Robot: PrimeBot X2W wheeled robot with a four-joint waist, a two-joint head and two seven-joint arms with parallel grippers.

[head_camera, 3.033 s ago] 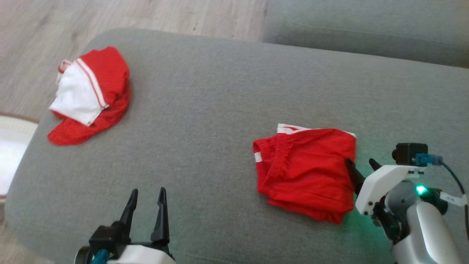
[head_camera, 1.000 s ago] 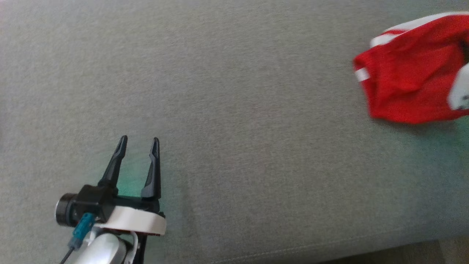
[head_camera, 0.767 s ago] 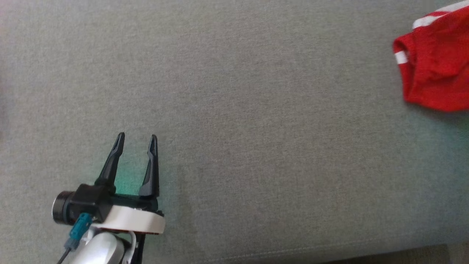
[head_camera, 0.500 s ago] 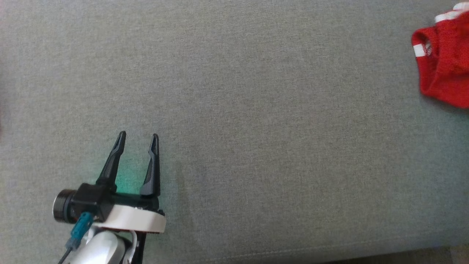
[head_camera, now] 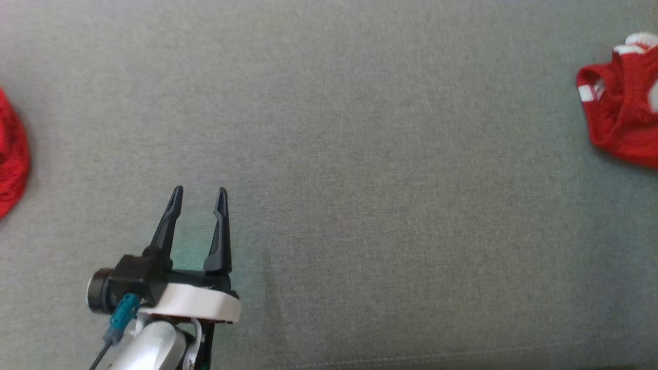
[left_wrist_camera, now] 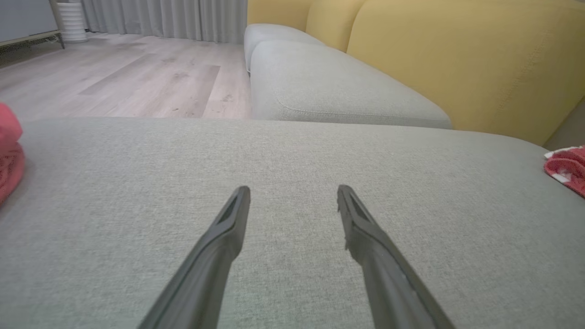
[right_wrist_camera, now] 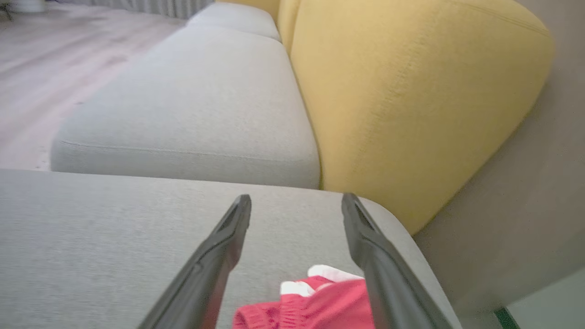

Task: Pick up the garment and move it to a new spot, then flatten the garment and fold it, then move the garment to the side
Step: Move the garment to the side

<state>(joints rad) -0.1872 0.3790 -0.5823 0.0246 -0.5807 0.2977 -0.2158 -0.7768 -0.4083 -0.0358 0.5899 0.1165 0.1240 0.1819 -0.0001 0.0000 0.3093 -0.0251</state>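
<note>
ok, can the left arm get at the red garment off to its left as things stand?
Probably yes. The left gripper is open, and only bare grey cushion lies between it and the red garment. It is cut off at the head view's edge, so reach is a guess.

Living room in a home, seen across a sofa.
A broad grey upholstered seat cushion (left_wrist_camera: 292, 151) spans the lower half of the left wrist view. A second grey cushion (left_wrist_camera: 329, 87) lies beyond it at top centre, with plump yellow back cushions (left_wrist_camera: 457, 55) at upper right. Pale wood-plank floor (left_wrist_camera: 137, 77) and grey floor-length curtains (left_wrist_camera: 169, 18) sit at upper left. A red-and-white garment (head_camera: 622, 118) lies at the head view's right edge.
</note>
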